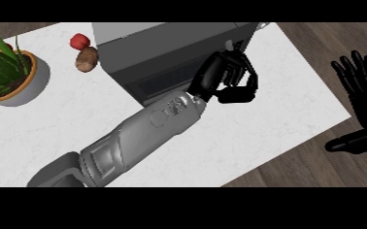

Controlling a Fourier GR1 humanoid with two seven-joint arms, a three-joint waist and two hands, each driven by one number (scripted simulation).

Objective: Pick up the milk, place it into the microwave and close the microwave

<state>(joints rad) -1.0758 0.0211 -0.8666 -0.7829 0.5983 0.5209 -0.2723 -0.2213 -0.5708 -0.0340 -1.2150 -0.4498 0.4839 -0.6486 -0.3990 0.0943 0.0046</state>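
Left hand [231,75], fingers curled on nothing I can make out, sits at the microwave's [165,41] 4 o'clock corner. Curled fingers may slide off the door [166,79], leaving it ajar.

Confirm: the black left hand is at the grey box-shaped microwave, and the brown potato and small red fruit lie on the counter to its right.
No. The head view shows the brown potato and small red fruit to the left of the grey box-shaped microwave, not its right; the black left hand is at it.
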